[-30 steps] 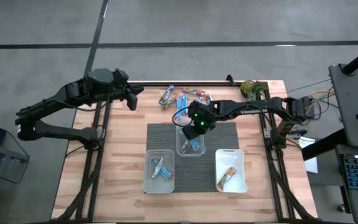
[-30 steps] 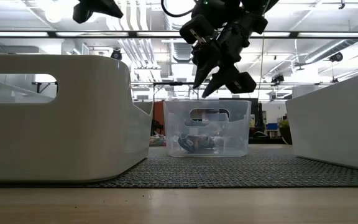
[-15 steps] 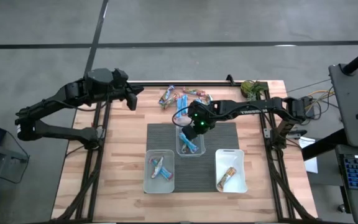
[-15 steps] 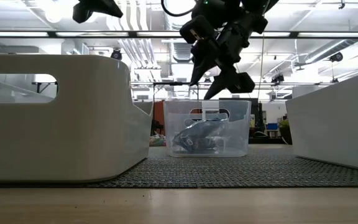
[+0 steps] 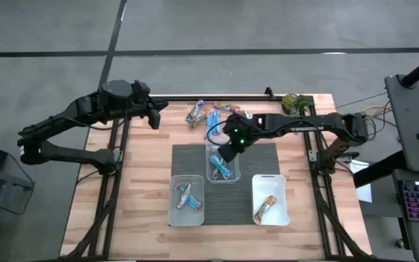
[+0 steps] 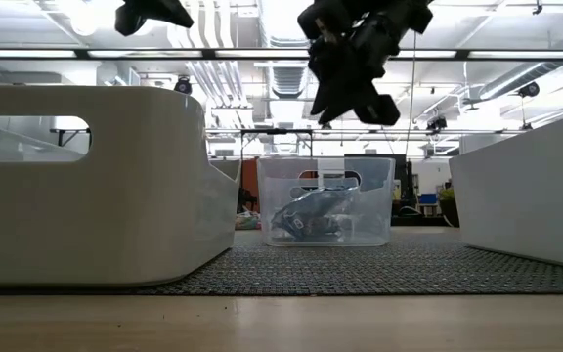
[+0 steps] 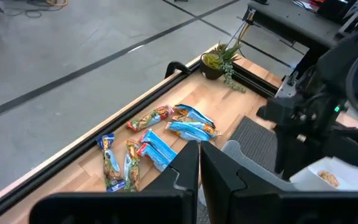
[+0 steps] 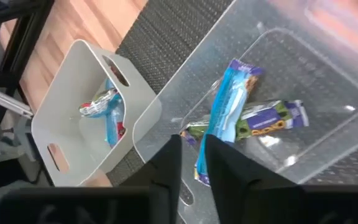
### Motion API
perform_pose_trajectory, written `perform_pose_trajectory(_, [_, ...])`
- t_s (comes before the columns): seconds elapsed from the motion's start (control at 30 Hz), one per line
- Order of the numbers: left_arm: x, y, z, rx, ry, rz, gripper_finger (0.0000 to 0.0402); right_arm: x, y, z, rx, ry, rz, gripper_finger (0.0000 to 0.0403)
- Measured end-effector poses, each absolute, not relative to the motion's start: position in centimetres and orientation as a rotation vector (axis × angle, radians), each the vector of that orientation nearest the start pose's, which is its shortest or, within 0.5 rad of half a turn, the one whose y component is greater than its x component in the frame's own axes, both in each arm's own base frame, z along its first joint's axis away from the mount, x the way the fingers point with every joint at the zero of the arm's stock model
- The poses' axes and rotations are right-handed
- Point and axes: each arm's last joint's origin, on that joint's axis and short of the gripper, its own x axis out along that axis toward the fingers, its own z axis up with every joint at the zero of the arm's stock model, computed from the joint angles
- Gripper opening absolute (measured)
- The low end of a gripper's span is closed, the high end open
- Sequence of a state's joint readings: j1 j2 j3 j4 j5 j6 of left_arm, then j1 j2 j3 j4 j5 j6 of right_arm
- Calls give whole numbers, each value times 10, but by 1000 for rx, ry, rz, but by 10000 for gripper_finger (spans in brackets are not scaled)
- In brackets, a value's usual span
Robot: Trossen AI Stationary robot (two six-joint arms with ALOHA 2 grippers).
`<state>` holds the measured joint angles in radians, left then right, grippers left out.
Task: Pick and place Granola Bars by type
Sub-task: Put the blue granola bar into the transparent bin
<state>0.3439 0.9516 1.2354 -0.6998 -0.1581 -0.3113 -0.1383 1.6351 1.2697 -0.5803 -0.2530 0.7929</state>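
in the low view the left gripper (image 6: 152, 14) is cut off by the top edge.

Both arms were matte black, slim jointed tubes; the right arm (image 5: 297, 125) carried white lettering and a green light glowed near its hand (image 5: 225, 154). The left arm (image 5: 78, 116) looked bulkier-jointed.

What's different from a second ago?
The right gripper let a blue bar fall into the clear middle tub, then narrowed its fingers and rose, empty. The left gripper, the two white tubs and the bars left on the table stayed put.
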Motion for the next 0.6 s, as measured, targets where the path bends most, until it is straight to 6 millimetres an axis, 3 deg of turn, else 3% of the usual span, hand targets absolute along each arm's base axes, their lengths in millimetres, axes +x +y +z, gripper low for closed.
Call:
perform_pose_trajectory(0.17, [162,63,406,-293,347,547,0,328,-40,276,848,894,-281,14])
perform_pose_trajectory(0.6, [163,63,409,-233,327,533,0,285,-41,323,648,770,-356,9])
